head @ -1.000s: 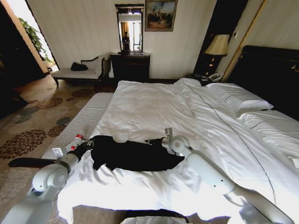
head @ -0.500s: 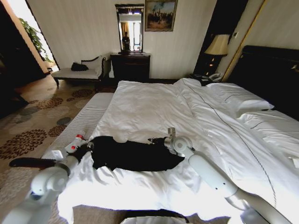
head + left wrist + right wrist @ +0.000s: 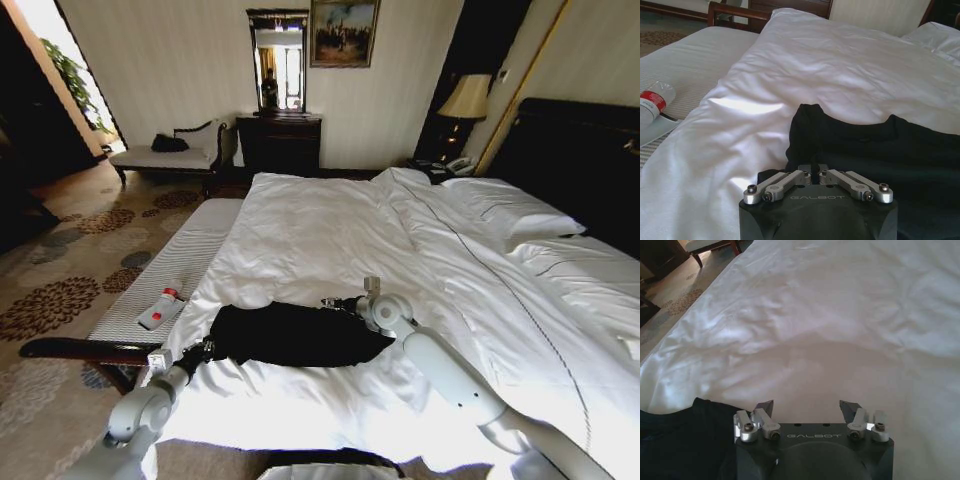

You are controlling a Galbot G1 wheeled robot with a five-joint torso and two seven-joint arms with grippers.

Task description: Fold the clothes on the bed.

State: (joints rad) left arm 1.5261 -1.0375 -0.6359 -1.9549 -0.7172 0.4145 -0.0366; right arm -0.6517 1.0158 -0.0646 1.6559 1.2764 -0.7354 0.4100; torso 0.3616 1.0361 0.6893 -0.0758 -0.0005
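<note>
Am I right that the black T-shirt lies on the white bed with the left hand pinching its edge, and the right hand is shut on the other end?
Not quite: the right hand is open, as the right wrist view shows, over bare sheet beside the black T-shirt. The rest holds: the shirt lies on the white bed with the left hand pinching its edge.

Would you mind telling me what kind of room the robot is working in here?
Likely a hotel bedroom: a large white-sheeted bed with a dark headboard, a shaded bedside lamp and a framed painting.

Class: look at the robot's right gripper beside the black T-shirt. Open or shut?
Open. In the right wrist view the right gripper has its fingertips set wide apart over white bedding, nothing between them; the black T-shirt lies beside it.
</note>
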